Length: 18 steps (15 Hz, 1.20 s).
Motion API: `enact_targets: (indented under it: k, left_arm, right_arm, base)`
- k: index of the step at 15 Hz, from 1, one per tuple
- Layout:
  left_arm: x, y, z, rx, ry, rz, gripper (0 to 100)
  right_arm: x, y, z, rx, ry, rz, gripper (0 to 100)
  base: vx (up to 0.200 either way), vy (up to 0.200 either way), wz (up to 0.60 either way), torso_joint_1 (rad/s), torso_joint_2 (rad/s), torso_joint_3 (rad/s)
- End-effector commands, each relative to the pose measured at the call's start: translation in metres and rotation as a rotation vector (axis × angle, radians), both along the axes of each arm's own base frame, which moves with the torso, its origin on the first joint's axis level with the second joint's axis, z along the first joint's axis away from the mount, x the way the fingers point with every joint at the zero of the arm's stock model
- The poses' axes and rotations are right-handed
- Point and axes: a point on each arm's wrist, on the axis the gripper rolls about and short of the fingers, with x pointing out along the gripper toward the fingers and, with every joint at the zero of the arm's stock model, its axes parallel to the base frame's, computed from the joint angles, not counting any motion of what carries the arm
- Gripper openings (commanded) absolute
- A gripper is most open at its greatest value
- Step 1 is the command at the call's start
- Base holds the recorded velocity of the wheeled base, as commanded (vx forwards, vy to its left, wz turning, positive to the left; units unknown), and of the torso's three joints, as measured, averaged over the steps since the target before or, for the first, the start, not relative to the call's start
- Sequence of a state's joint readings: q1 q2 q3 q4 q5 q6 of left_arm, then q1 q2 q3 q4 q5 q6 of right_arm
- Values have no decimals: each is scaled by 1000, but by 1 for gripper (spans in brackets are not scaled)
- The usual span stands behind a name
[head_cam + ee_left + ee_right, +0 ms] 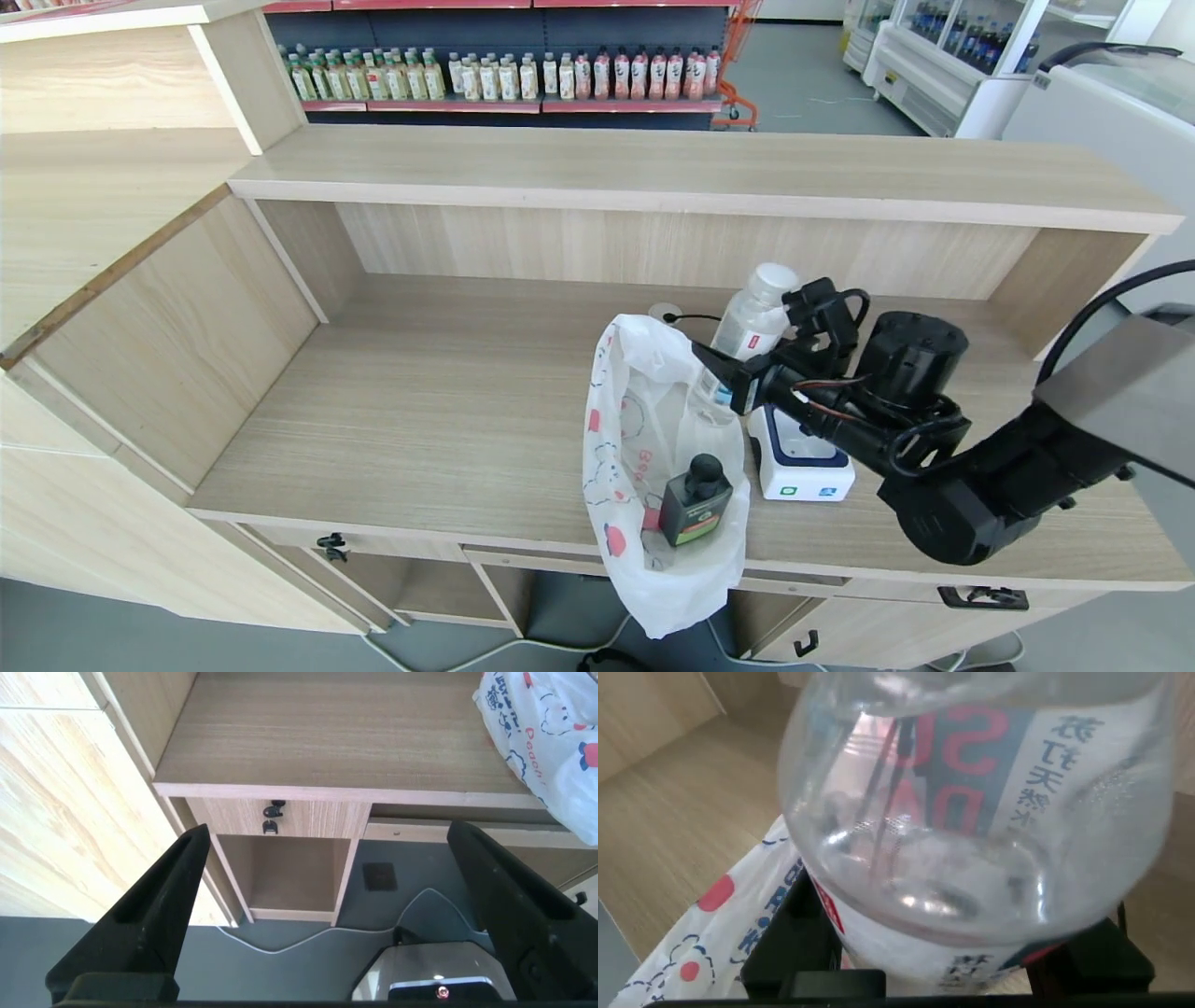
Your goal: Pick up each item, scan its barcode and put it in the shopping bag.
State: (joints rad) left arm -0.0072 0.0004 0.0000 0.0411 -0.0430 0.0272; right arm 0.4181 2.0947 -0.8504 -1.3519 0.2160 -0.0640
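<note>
A clear water bottle (758, 313) with a white cap and a red and white label is held tilted in my right gripper (770, 341), which is shut on it. It hangs over the far rim of the white shopping bag (635, 439), just behind the white and blue scanner (803, 462). A dark bottle (698, 501) stands inside the bag. Close up, the water bottle (971, 812) sits between dark fingers (785, 943), with the bag (719, 924) beneath. My left gripper (336, 905) hangs open out past the counter's front edge, holding nothing.
The wooden counter (429, 411) stretches bare to the left of the bag, walled by a raised shelf (691, 173) behind and side panels. The bag (551, 737) droops over the front edge. A drawer lock (272, 812) and an open cubby (290, 873) lie below.
</note>
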Motion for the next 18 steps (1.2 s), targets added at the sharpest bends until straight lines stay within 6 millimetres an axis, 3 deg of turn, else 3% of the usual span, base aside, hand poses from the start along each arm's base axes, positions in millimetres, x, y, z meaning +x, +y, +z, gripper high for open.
enact_targets:
  k: [1,8,18]
  left_arm:
    - [0,0,0,0,0,0,100]
    - [0,0,0,0,0,1,100]
    - [0,0,0,0,0,0,100]
  right_arm:
    - [17,8,-26,-14,20,11,0]
    - [45,22,-47,-14,-2,41,0]
    - [57,28,-65,-48,-15,76,0]
  base:
    - [0,0,0,0,0,0]
    - [0,0,0,0,0,0]
    - [0,0,0,0,0,0]
